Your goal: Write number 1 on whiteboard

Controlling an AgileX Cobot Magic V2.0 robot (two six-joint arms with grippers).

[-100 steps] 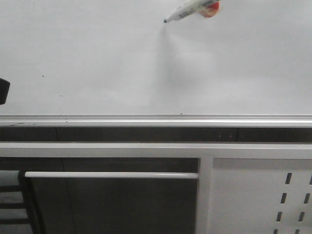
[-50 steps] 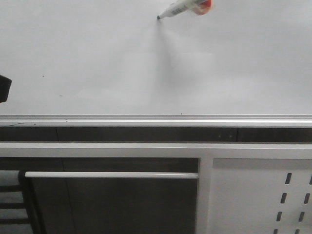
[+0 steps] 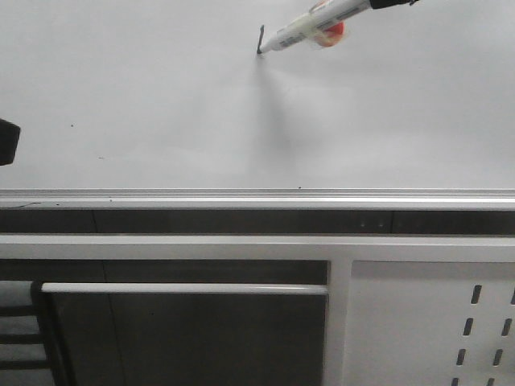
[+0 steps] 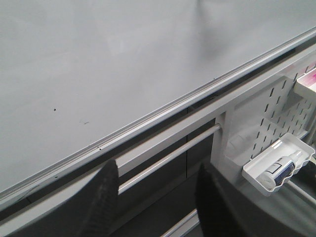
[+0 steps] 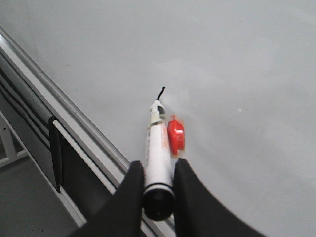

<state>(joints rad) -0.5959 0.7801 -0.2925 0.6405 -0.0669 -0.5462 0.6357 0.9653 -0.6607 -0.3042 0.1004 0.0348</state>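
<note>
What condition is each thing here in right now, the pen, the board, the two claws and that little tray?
marker: held, uncapped, tip at the board.
number 1: just begun, a short black stroke.
whiteboard: otherwise almost blank, a few tiny specks.
right gripper: jaws shut on the marker.
left gripper: jaws open, holding nothing.
white tray: hung on the perforated panel, holding a marker-like item.

One whiteboard (image 3: pixel 161 104), one marker (image 3: pixel 310 28) with one short black stroke (image 3: pixel 261 36), one perforated panel (image 3: pixel 426 322), two white trays (image 4: pixel 276 163), two grippers: left (image 4: pixel 155 197), right (image 5: pixel 157 190).
</note>
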